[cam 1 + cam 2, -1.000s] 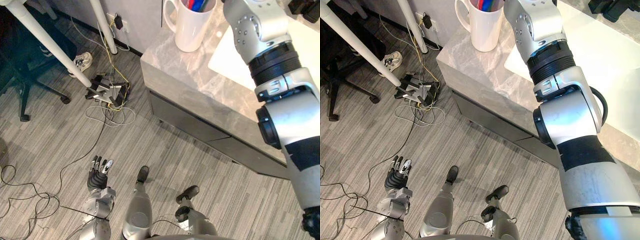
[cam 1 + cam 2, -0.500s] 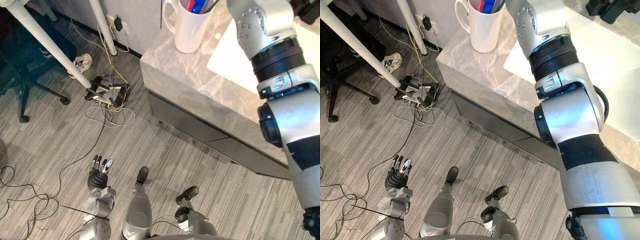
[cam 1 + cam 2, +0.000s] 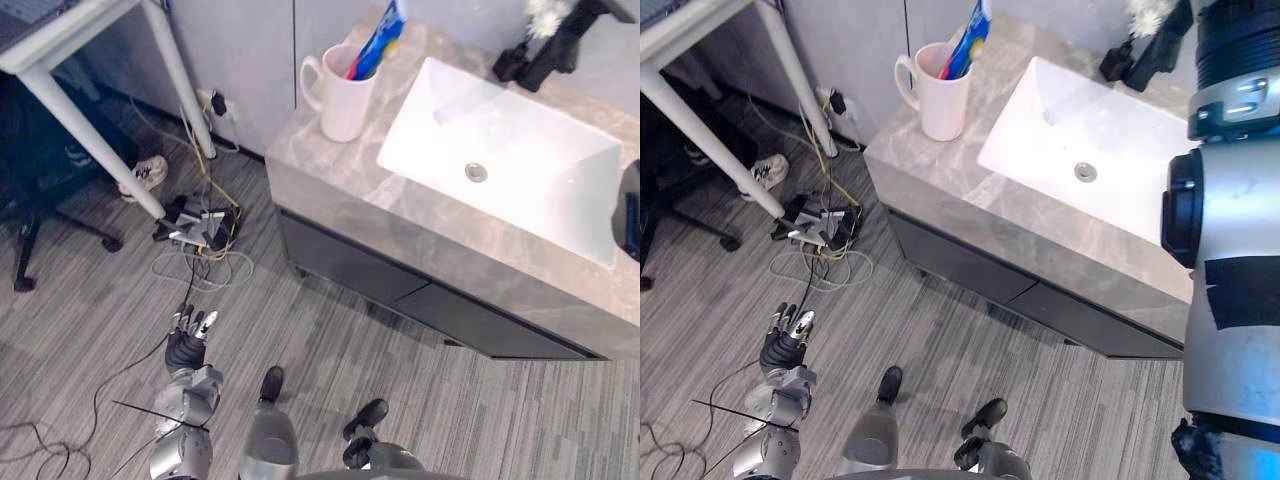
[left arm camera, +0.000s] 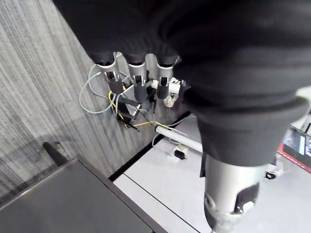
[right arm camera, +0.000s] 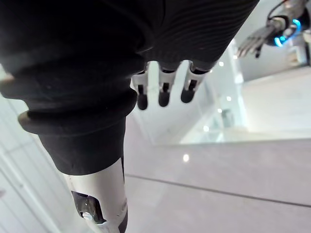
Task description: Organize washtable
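Left hand [image 3: 184,350] and right hand [image 5: 164,93] are holding nothing, fingers relaxed; the mug [image 3: 340,100] beside the sink [image 3: 520,170] needs gripping upright.

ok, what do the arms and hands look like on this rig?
The left hand has silver fingers with dark tips and a dark ribbed cover over its back and wrist. The right hand is the same. The right arm is made of silver-grey rounded segments, with a black ribbed collar and a black band lower down.
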Motion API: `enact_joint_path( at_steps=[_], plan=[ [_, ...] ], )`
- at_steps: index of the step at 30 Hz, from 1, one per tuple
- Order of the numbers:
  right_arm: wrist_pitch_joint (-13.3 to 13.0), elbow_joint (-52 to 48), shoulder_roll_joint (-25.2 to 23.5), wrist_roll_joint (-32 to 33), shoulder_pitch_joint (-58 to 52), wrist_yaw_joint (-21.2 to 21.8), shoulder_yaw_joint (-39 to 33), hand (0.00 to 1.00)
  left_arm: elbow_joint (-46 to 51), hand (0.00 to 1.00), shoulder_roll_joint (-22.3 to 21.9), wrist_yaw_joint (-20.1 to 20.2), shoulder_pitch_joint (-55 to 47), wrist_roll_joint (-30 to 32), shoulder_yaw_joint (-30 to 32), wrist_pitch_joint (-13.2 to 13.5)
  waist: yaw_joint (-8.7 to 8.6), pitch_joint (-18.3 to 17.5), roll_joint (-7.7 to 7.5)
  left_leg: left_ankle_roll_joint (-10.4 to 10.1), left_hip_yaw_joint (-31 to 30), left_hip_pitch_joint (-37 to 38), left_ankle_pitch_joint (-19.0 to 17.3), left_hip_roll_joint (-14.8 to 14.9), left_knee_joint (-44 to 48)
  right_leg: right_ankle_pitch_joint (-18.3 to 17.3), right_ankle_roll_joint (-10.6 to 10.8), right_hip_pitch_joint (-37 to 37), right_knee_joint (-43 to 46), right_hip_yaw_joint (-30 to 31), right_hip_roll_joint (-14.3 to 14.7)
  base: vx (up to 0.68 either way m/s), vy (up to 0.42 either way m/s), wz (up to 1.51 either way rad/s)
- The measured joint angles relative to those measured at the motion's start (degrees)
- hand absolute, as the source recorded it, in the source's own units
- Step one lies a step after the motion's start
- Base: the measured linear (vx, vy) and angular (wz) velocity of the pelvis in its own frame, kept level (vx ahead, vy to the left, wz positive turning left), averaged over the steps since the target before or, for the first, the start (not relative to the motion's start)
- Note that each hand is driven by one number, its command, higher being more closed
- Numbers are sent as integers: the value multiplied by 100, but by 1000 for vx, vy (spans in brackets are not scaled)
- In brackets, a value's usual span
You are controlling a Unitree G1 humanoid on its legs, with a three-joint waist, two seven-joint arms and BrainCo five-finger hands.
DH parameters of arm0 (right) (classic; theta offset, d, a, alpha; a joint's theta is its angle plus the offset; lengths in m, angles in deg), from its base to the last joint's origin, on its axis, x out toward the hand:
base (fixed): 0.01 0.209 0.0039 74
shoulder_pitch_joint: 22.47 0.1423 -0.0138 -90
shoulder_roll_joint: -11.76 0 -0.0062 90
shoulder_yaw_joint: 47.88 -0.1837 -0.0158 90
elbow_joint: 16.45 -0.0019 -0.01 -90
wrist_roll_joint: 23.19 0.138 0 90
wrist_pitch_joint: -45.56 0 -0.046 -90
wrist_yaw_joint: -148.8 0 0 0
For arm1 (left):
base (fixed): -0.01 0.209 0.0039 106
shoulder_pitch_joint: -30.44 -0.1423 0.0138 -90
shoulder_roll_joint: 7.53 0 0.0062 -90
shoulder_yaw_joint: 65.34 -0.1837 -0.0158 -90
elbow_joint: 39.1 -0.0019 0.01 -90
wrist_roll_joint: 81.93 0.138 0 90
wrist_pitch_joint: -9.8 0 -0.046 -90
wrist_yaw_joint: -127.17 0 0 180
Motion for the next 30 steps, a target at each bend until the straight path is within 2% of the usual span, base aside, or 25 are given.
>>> enact_joint_path(
  at_steps=[1, 3, 4, 6, 7, 8, 9, 11, 12, 14, 16, 17, 19, 22, 27, 30],
  plan=[
    [-61, -240, 89, 20, -169, 4, 0, 0, 0, 0, 2, -15, -11, 0, 72, 1, -56, -50, 0, 5, 57, 25, -9, 2, 0, 3, -4, -3, 0, 48, 0, -40, 32, -45],
    [-267, -1332, 629, 59, -1274, 78, -71, 0, 6, 0, 14, -102, -136, -1, 332, 14, -192, -305, -6, 29, 287, 166, -83, 0, 7, 6, -8, -9, 0, 275, 0, -20, 32, -46],
    [-300, -1544, 746, 79, -1655, 125, -168, 0, 11, 0, 10, -112, -179, -1, 408, 19, -246, -364, 14, 35, 350, 203, -100, -3, 12, 0, -11, -8, 1, 317, -5, -2, 34, -46],
    [-329, -2514, 1079, 221, -3609, 321, -1063, 0, 31, 0, -78, -137, -297, 0, 737, 75, -430, -614, 71, 38, 543, 312, -180, -21, 29, -31, 12, -7, 3, 461, -16, 8, 35, -42],
    [-315, -2823, 1191, 295, -4518, 426, -1550, 0, 56, 0, -80, -142, -302, 0, 785, 85, -458, -652, 99, 49, 609, 370, -227, -28, 39, -33, 13, 4, 3, 535, -18, 12, 30, -35],
    [-296, -3019, 1204, 345, -5093, 522, -1837, 0, 102, 0, -92, -142, -327, 1, 840, 87, -483, -676, 140, 57, 654, 395, -247, -31, 45, -34, 12, 1, 3, 580, -18, 12, 29, -30],
    [-224, -3456, 1155, 444, -6313, 700, -2457, 0, 270, 0, -135, -141, -409, 7, 978, 88, -601, -727, 231, 59, 718, 410, -276, -33, 54, -36, 13, -1, 4, 609, -22, 25, 24, -19],
    [-67, -4118, 827, 532, -8052, 1001, -3285, 0, 574, 0, -265, -133, -550, 12, 1240, 101, -779, -839, 433, 59, 736, 457, -281, -33, 16, -50, 39, 1, 11, 646, -13, 61, 16, -17],
    [17, -4477, 515, 681, -8869, 1229, -3615, 0, 746, 0, -316, -111, -651, 48, 1383, 112, -900, -894, 551, 47, 761, 527, -290, -18, -9, -58, 52, 15, 26, 708, 8, 102, 4, -26],
    [102, -5016, 36, 866, -9957, 1522, -3978, 0, 1002, 0, -317, -88, -738, 123, 1447, 112, -1036, -963, 708, 8, 821, 637, -358, 30, 8, -54, 41, 93, 26, 741, 53, 102, -2, -22],
    [203, -5695, -1010, 1035, -11245, 1983, -4107, 0, 1433, 0, -318, 54, -709, 179, 1562, 127, -1097, -993, 743, -9, 889, 705, -499, 119, 118, -153, 48, 208, 2, 797, 121, 48, -14, -17],
    [267, -5837, -1310, 1034, -11503, 2107, -4056, 0, 1519, 0, -318, 89, -710, 217, 1587, 129, -1128, -997, 731, -9, 896, 686, -536, 140, 179, -173, 44, 211, 0, 805, 129, 10, -12, -10],
    [468, -6092, -2285, 989, -12304, 2429, -3568, 0, 1647, 0, -338, 172, -724, 282, 1604, 131, -1193, -974, 689, 6, 944, 676, -621, 174, 249, -194, 15, 201, -1, 864, 196, 15, -21, -12],
    [785, -6086, -3038, 901, -12930, 2767, -2932, 0, 1856, 0, -490, 284, -753, 339, 1602, 128, -1190, -943, 660, -12, 1022, 671, -681, 177, 308, -202, 2, 199, 0, 912, 194, 11, 14, -9],
    [905, -5429, -3576, 627, -13082, 3008, -2070, 0, 2043, 0, -549, 289, -766, 338, 1584, 127, -1162, -853, 618, 12, 1026, 668, -683, 172, 311, -189, 18, 190, 2, 926, 192, 24, 12, 0],
    [971, -4995, -3800, 391, -13088, 3005, -1839, 0, 2106, 0, -604, 287, -788, 338, 1556, 127, -1152, -813, 672, 29, 1026, 672, -712, 155, 328, -181, 14, 196, 6, 929, 176, 70, 36, 0]
  ],
)
